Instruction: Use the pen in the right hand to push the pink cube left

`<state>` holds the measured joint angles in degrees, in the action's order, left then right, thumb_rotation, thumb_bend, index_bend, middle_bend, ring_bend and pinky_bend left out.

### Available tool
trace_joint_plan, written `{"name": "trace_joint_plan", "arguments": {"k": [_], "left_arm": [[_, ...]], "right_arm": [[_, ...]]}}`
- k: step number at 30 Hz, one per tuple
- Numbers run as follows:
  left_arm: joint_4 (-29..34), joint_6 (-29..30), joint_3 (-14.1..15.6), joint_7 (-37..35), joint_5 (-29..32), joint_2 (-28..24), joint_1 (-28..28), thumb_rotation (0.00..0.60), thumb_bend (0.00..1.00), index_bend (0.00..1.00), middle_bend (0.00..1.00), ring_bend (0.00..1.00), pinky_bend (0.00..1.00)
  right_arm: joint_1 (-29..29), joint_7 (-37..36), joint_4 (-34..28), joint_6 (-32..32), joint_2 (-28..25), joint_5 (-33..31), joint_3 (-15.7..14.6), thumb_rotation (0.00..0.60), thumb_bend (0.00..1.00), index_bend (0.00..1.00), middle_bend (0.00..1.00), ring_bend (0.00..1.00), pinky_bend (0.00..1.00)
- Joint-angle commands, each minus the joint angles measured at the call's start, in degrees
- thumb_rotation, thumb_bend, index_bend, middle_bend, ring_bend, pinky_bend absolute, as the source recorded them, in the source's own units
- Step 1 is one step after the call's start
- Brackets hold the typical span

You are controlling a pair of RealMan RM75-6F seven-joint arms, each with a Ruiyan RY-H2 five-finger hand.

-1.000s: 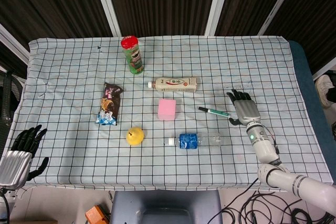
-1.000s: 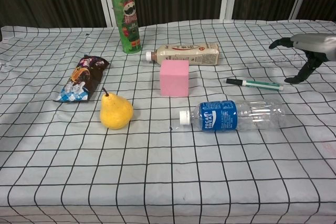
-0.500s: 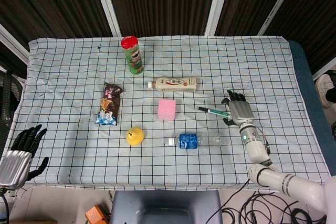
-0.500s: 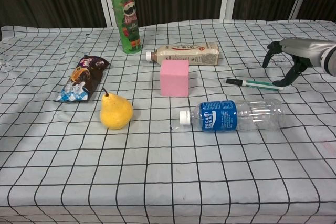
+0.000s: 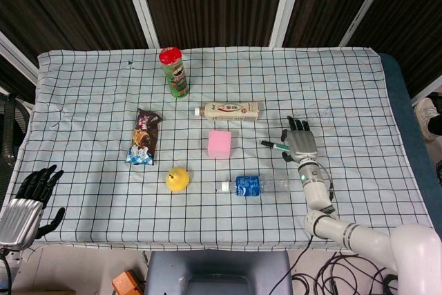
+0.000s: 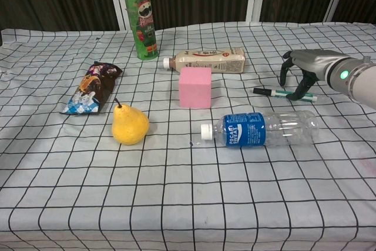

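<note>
Worktop (image 5: 345, 88), checked cloth. Pink cube (image 6: 195, 87) stands mid-cloth, untouched. Right robot hand (image 6: 301, 70) arches over the green pen (image 6: 276, 93), fingers apart, grasping nothing yet. Advise closing squarely on the barrel before any push.

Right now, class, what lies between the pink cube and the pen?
Nothing: only bare checked cloth between the cube and the pen, clearest in the chest view.

Silver hands (image 5: 301, 144), black fingers (image 5: 39, 178)
</note>
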<state>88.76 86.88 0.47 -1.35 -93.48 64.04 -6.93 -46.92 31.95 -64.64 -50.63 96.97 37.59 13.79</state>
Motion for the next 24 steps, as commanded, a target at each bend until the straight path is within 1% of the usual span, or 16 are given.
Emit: {"name": "trace_joint_plan", "arguments": {"k": [1, 12, 24], "left_arm": [[-0.1, 0.1, 0.0, -0.1, 0.1, -0.1, 0.1, 0.600, 0.39, 0.00, 0.00, 0.00, 0.09], [0.0, 0.2, 0.0, -0.2, 0.2, -0.2, 0.2, 0.600, 0.39, 0.00, 0.00, 0.00, 0.10], [0.1, 0.1, 0.0, -0.2, 0.2, -0.2, 0.2, 0.600, 0.39, 0.00, 0.00, 0.00, 0.10]], "right_arm": [[-0.7, 0.8, 1.5, 0.3, 1.4, -0.6, 0.1, 0.600, 0.42, 0.58, 0.13, 0.00, 0.00], [-1.2, 1.6, 4.3, 0.8, 3.6, -0.7, 0.2, 0.600, 0.42, 0.59, 0.13, 0.00, 0.00], [-0.9, 1.8, 4.7, 0.9, 3.9, 0.1, 0.1, 0.600, 0.42, 0.66, 0.15, 0.00, 0.00]]}}
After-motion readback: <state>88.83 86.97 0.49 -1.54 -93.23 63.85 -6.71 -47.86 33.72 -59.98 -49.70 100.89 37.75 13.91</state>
